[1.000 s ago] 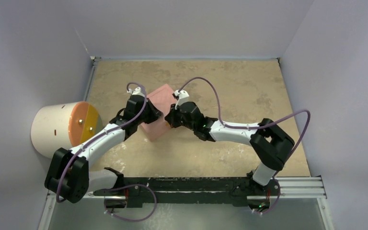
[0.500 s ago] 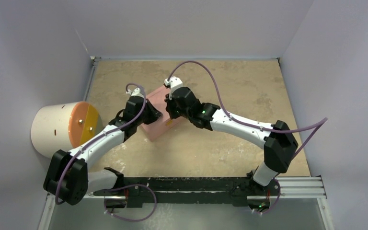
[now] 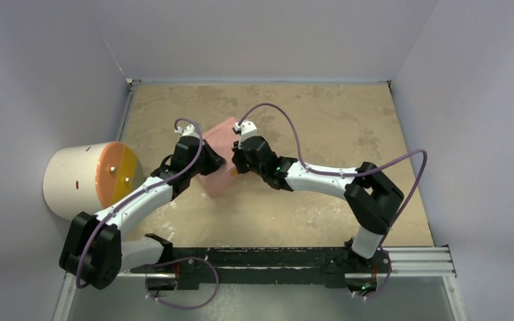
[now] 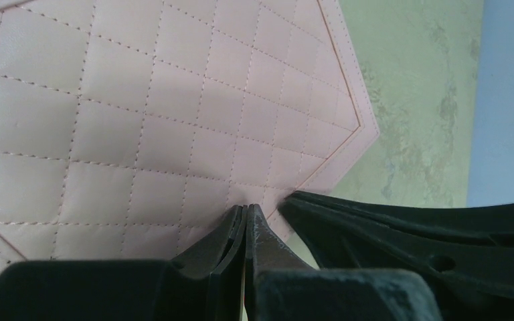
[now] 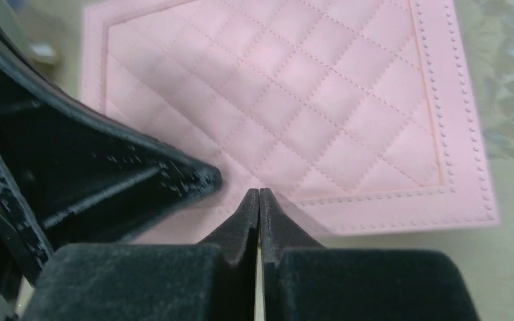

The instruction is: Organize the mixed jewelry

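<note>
The left gripper [image 4: 247, 211] and right gripper [image 5: 260, 194] are both keeping their fingers pressed together, tips at the middle of the pink box's front edge. Its lid is lying shut, so the jewelry is hiding; I cannot tell where.

Overhead cam, wrist cams close, same box [image 3: 222, 132]
</note>
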`<state>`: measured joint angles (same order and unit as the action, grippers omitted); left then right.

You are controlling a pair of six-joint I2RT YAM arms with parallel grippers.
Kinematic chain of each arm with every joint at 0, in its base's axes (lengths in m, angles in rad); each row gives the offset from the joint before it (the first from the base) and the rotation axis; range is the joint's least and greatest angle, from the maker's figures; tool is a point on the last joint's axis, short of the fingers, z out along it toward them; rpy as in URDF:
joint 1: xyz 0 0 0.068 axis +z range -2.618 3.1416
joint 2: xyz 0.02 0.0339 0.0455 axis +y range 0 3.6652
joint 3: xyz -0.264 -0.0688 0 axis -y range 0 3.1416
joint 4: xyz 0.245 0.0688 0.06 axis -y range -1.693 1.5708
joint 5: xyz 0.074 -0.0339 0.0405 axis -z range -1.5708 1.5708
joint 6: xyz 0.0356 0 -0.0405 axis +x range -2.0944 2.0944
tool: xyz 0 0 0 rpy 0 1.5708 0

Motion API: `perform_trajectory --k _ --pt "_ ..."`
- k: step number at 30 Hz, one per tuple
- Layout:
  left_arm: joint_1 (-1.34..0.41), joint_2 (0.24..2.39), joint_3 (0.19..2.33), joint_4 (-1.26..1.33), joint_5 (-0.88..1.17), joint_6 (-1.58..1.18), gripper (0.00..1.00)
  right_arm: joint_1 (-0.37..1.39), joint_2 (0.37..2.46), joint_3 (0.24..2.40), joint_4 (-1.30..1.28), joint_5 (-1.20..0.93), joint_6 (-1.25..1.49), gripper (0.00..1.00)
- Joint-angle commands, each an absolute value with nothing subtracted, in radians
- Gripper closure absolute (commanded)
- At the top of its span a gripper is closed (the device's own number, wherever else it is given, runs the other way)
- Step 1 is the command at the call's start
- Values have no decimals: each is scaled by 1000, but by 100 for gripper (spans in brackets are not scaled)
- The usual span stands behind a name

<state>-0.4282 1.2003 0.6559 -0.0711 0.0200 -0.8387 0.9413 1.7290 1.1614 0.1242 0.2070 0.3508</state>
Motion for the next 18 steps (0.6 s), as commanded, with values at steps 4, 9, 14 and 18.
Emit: perform_trajectory --k 4,9,14,18 --pt "-430 1227 588 -317 -17 -801 100 939 1830 938 254 135 529 100" --pt "-430 1227 593 -314 -17 -804 100 939 1761 992 182 174 472 100" --pt "-430 1205 595 -320 -10 -805 100 939 1727 1030 161 177 454 100" --pt "-430 1177 602 -288 35 -807 100 938 1706 1045 157 171 447 100"
